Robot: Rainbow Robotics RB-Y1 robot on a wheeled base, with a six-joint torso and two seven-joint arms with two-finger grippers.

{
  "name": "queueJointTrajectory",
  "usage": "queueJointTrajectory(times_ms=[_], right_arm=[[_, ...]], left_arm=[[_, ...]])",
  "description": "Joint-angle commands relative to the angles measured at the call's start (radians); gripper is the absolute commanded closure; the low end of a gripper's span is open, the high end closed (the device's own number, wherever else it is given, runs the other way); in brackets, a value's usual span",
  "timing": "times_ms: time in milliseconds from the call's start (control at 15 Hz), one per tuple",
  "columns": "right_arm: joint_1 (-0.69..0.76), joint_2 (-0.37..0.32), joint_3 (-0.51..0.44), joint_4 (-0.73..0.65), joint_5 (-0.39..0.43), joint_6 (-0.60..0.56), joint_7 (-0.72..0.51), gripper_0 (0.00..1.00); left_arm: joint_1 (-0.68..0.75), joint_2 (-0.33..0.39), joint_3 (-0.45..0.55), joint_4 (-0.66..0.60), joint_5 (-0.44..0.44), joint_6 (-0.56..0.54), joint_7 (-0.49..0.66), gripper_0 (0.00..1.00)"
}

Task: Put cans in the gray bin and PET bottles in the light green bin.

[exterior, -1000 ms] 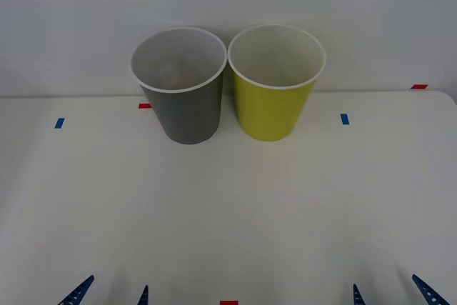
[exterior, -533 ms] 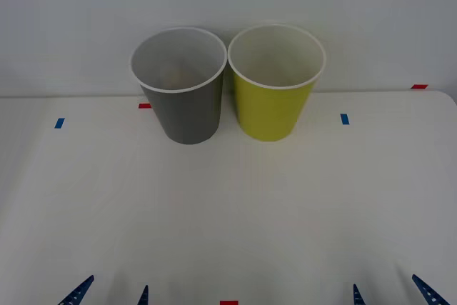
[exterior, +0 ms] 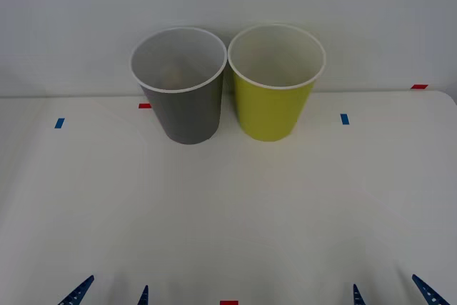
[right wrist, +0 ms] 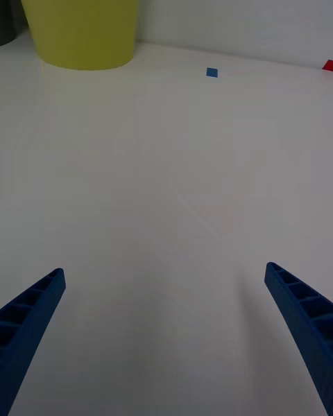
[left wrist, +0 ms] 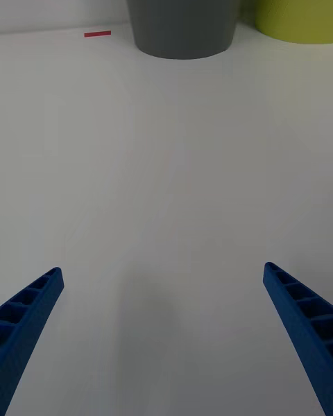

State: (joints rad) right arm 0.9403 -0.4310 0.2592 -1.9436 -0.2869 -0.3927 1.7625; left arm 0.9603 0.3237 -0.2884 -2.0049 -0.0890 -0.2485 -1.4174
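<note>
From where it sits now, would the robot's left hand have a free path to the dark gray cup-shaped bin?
Probably yes. The left hand is open at the table's near edge, and bare tabletop lies between it and the dark gray cup-shaped bin. Whether the arm stretches that far is unclear.

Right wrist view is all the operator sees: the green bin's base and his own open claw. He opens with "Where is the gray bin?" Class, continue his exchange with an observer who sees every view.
Observer: The gray bin stands upright at the green bin's left, with their rims nearly touching.
Operator: Anything inside it?
Observer: There's a faint brownish patch low inside. I cannot tell what it is.
Operator: And the left claw?
Observer: The left claw is open, low over the table's near edge, facing the gray bin.
</note>
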Motion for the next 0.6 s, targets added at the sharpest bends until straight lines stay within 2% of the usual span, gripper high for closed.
queueJointTrajectory(times_ms=[67,600], right_arm=[[0.000,0.000,0.000,0.000,0.000,0.000,0.000,0.00],[0.000,0.000,0.000,0.000,0.000,0.000,0.000,0.00]], left_arm=[[0.000,0.000,0.000,0.000,0.000,0.000,0.000,0.00],[0.000,0.000,0.000,0.000,0.000,0.000,0.000,0.00]])
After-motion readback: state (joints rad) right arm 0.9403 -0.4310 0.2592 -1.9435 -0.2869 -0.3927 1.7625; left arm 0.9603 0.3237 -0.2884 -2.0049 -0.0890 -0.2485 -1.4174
